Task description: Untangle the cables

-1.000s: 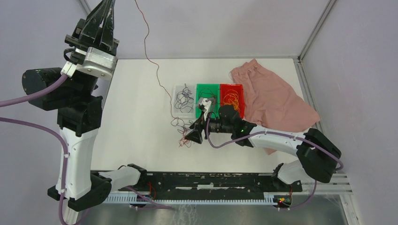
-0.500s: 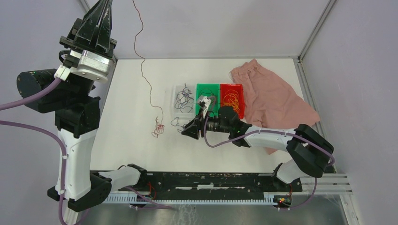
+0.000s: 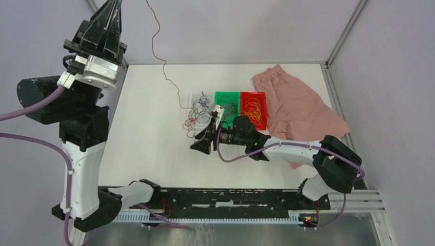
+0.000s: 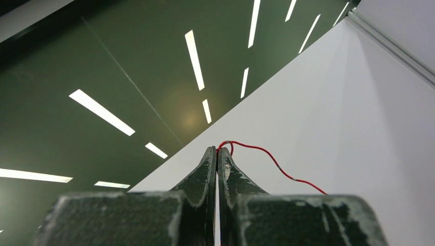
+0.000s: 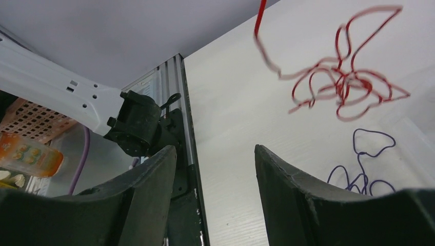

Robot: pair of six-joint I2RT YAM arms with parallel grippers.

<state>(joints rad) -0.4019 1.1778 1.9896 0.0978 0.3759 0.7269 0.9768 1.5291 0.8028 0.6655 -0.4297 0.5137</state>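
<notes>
Counter (image 3: 149, 102): most of the sorting looks done. A pink cloth (image 3: 297, 107) lies beyond the right claw, not involved.

Left claw (image 4: 216, 154): raised high, fingers pressed together, pinching the end of the red cable (image 3: 172, 84). The strand drops well below it to a curled clump.

Right claw (image 5: 215, 148): low over the counter, spread, holding nothing. The red clump sits just ahead of it and above.

Trays, all ahead of the right claw:
- Red tray (image 3: 262, 123): orange cables (image 3: 252, 107) inside, apparently finished.
- Green tray (image 3: 220, 96): dark cables inside.
- Clear tray (image 3: 189, 97): purple cables (image 3: 200, 107) in and over it.

Left to do, by my reading: the red clump lies beside the purple strands, and I cannot tell whether they are fully apart. The red cable is not yet in a tray.
</notes>
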